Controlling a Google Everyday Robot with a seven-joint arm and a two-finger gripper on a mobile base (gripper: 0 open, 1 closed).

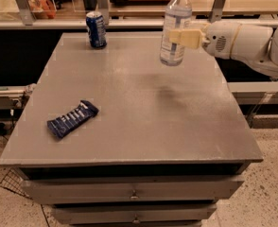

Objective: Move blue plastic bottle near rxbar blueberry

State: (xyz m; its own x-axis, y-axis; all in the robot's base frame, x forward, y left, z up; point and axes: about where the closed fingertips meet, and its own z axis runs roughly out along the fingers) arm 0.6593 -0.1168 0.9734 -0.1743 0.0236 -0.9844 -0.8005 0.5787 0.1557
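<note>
**Gripper clamps water bottle over table's far right side**

Gripper [178, 36], cream-coloured and reaching in from the right side of the grey table [143, 131], is closed on the blue plastic bottle [175, 15]. One flat finger [188, 37] lies across the front of the label, about halfway up the bottle. The bottle stands upright over the far right part of the table. Its white cap rises past the table's back edge, and its base appears to hang clear of the surface. A dark patch of shadow [169, 92] sits on the tabletop below it, a little closer to the table's middle.

The white arm [252, 41] behind the gripper stretches out beyond the table's right edge. The rxbar blueberry [73, 119], in a dark blue wrapper with white lettering, lies flat and slanted near the table's front left corner. It is well apart from the bottle, nearly the whole tabletop away on the diagonal. A blue soda can [96, 30] stands upright at the table's far left, close to the back edge. Two drawers [134, 193] with small pulls sit under the table's front edge.
</note>
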